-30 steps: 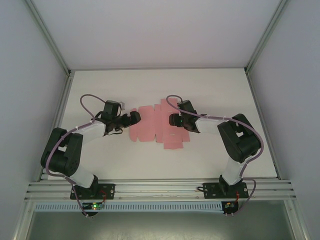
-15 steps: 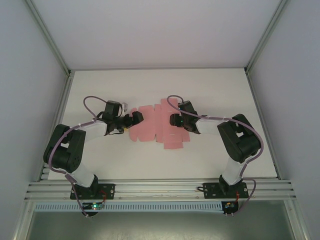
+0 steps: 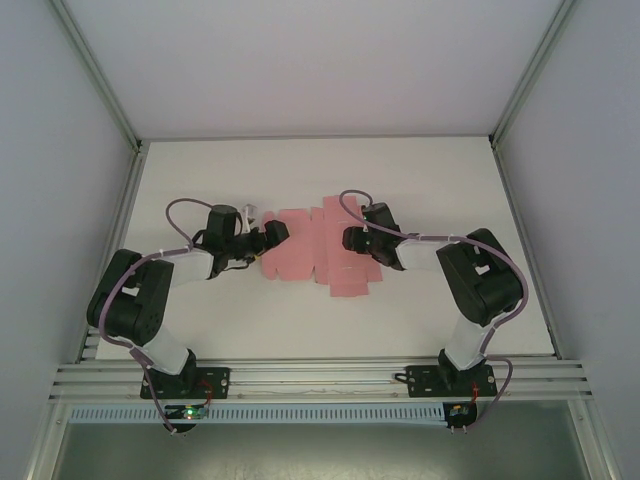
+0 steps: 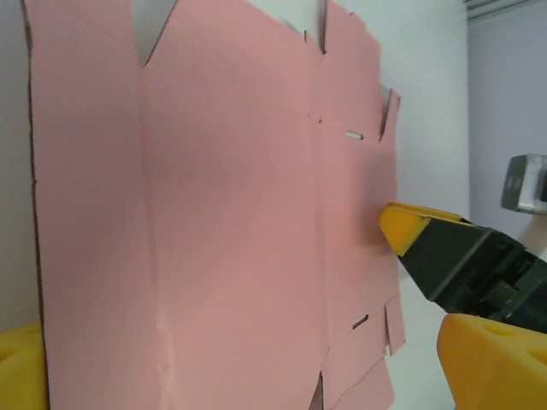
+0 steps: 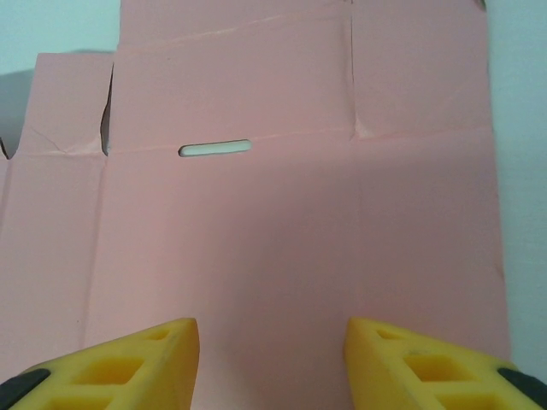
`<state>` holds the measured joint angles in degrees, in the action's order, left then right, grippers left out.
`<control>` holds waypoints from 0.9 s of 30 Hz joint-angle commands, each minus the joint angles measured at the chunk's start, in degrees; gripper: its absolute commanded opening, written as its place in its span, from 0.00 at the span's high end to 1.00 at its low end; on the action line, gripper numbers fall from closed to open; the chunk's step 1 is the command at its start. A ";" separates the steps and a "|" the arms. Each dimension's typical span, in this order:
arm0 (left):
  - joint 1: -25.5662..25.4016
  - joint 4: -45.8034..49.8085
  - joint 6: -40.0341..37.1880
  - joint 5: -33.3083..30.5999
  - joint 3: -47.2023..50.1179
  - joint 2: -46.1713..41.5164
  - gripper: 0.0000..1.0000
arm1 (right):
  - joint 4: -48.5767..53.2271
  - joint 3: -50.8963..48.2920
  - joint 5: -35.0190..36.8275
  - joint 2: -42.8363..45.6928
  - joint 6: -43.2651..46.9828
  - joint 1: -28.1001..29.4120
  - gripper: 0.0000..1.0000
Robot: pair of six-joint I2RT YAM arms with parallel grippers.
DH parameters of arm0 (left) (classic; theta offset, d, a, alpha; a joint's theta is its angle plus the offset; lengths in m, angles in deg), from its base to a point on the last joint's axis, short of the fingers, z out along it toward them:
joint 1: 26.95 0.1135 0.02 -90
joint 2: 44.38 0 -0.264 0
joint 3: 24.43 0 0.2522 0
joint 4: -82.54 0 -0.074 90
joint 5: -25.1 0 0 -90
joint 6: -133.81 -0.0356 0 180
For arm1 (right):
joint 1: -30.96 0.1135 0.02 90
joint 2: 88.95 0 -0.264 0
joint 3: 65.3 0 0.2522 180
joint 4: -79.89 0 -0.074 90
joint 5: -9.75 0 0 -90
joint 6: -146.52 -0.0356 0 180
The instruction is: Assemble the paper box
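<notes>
The paper box [image 3: 312, 250] is a flat pink die-cut sheet with tabs and slits, lying on the middle of the white table. My left gripper [image 3: 272, 234] sits at the sheet's left edge, open wide. In the left wrist view the sheet [image 4: 214, 213] spreads between its yellow fingers [image 4: 487, 359]. My right gripper [image 3: 350, 238] is low over the sheet's right part and open. Its two yellow fingertips [image 5: 175, 342] rest apart above the pink card [image 5: 291, 231], below a narrow slot [image 5: 215, 149]. A yellow-tipped finger [image 4: 408, 229] of the right gripper rests on the card in the left wrist view.
The white table [image 3: 430, 180] is walled by grey panels left, right and behind. An aluminium rail [image 3: 320, 380] runs along the near edge by the arm bases. Purple cables [image 3: 180, 205] loop above both forearms.
My left gripper has crept right and a little farther back, closer to the sheet's left edge. The right gripper and the sheet have hardly moved.
</notes>
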<state>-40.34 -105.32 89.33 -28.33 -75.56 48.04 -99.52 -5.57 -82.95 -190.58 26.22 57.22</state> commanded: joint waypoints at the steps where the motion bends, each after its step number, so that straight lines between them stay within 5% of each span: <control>1: 0.03 -5.77 1.31 2.63 0.21 0.55 0.07 | 3.49 -2.48 -2.91 -1.07 -1.34 -0.28 0.50; 20: -0.11 -2.90 -2.87 1.02 -1.37 1.42 1.00 | 1.30 -3.29 -4.88 -0.31 -0.38 -0.80 0.52; 27: -0.31 -2.71 -4.99 2.90 -3.02 -0.85 1.00 | 1.13 -3.64 -7.95 6.41 2.68 -3.33 0.45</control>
<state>-40.38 -107.97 87.17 -25.83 -76.32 49.77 -100.92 -8.19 -88.39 -187.65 27.03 55.71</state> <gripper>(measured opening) 0.067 0.541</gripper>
